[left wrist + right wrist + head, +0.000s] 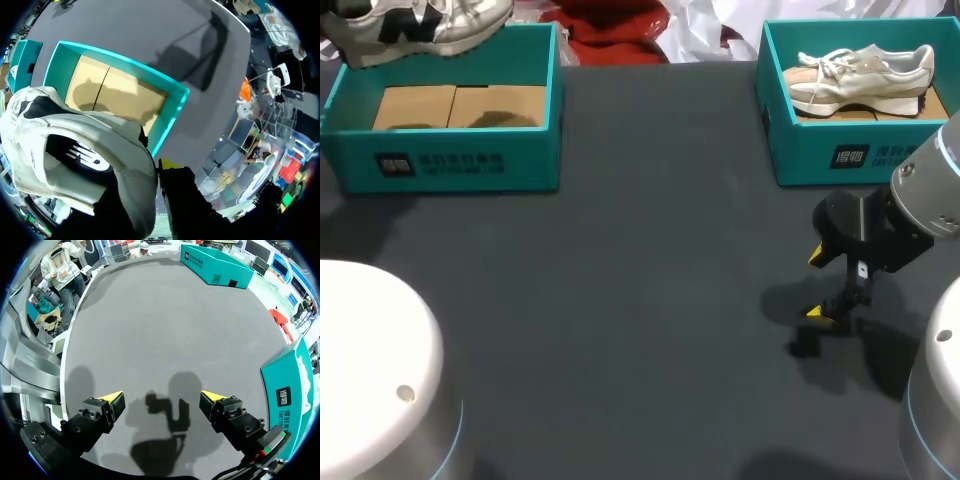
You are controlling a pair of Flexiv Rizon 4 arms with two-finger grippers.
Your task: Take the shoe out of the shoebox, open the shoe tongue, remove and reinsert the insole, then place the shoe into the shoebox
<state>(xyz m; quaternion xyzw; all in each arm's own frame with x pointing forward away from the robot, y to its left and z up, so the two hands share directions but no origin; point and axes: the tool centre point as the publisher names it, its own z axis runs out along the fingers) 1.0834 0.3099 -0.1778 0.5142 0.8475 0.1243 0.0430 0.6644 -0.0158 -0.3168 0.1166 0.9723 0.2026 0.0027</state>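
Dark grey desk (640,250), seen from above, carries two teal boxes along its far edge. The left shoebox (450,165) shows only its bare cardboard floor. The right shoebox (820,160) contains a cream shoe (865,75) lying on its side. The grey-and-white shoe (85,150) hangs above the far left corner of the left shoebox, clear of its floor.

This shoe is judged light, with a soft upper that gives under pressure and a stiffer sole. The padded collar or heel offers the firmest hold.

The left gripper (160,175) carries the shoe. One yellow-tipped finger presses its edge; the other is hidden behind the upper.

The right gripper (161,397) hovers above bare desk in front of the right shoebox, fingers spread wide, holding nothing.
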